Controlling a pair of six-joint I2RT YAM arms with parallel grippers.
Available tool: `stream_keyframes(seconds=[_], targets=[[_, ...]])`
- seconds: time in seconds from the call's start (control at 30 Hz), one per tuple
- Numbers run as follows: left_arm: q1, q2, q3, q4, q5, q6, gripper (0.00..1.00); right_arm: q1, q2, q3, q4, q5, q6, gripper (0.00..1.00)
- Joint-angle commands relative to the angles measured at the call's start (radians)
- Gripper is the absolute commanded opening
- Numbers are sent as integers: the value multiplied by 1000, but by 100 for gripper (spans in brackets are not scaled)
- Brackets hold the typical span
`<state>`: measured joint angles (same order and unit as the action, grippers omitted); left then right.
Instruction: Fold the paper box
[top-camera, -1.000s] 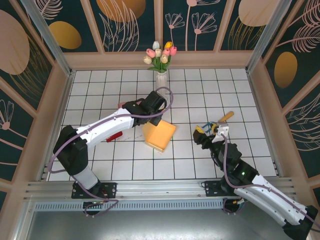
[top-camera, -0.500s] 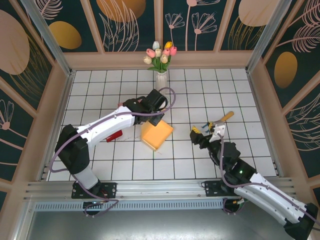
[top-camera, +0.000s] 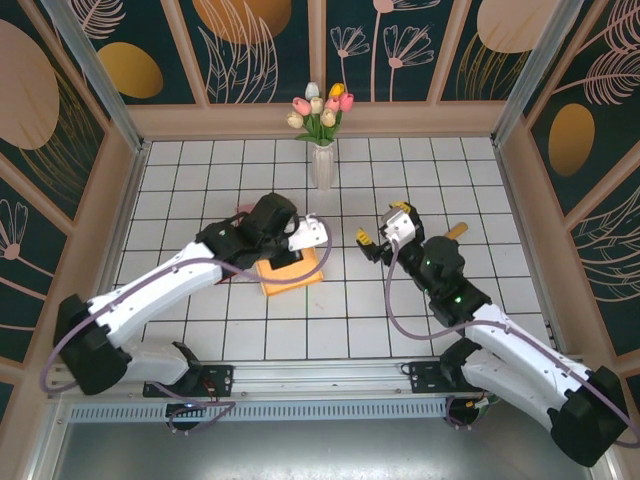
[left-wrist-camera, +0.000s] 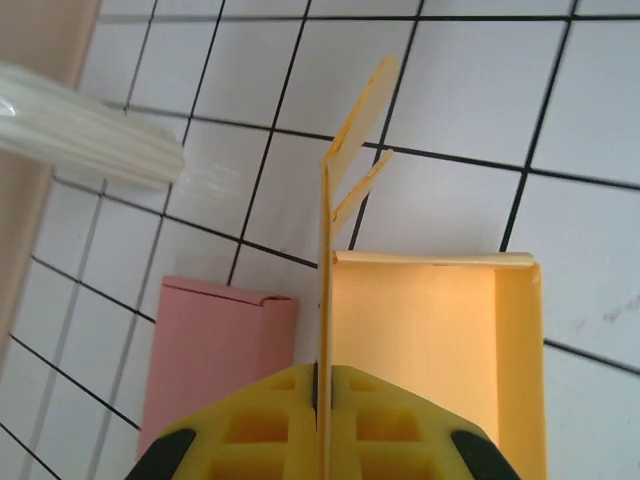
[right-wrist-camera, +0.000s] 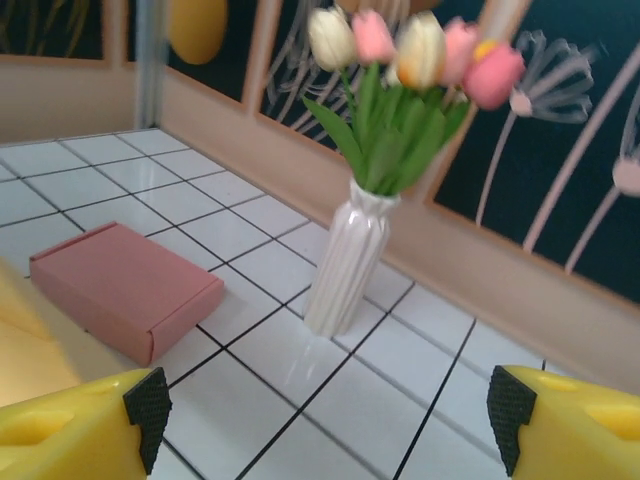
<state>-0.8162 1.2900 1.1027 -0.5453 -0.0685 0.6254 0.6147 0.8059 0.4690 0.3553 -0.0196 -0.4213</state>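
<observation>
While your left end effector (left-wrist-camera: 322, 385) has its fingers pressed together on the thin upright side panel (left-wrist-camera: 325, 260) of the yellow paper box (top-camera: 300, 272), treat that pinch as a hinge guide, not a handle. The box lies as an open tray on the bench (top-camera: 480, 170), left of centre and in front of the vase (right-wrist-camera: 345, 265). A closed pink box (right-wrist-camera: 120, 285) sits just beside its left side; you cannot tell whether they touch.

The step in hand looks like folding this 1 panel over into the tray.
- Swing the wrist in an arc about the crease at the base of the panel. A straight pull would likely drag the light tray across the tiles or buckle the paper.
- The 2 small tabs (left-wrist-camera: 365, 105) at the far end of the panel splay outward, so expect them to catch on the end wall. Ease them inside before pressing down.

Your right end effector (top-camera: 383, 226) hovers to the right of the box, apart from it, with its fingers spread wide and holding nothing. Bring it in to pin the tray floor or the opposite wall before the fold loads the paper. Approach low and from the right, since the vase stands near its line of travel.
</observation>
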Motion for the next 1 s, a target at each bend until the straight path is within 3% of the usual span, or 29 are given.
stream_keyframes(seconds=[0.0,0.17,0.37,0.77,0.97], targets=[[5,-94,-71,119,115,196,0,-85,-14,16,-11,-342,-157,84],[5,-220,-125,148,206,248,0,-111,20,96,-200,-519,-377,77],[3,-309,-197,214,246,263,0,-101,23,155,-298,-621,-472,68],[-7,-293,-212,235,297,258,0,34,73,179,-303,-525,-568,61],[-15,-293,-223,237,288,265,0,58,143,220,-308,-566,-585,61]])
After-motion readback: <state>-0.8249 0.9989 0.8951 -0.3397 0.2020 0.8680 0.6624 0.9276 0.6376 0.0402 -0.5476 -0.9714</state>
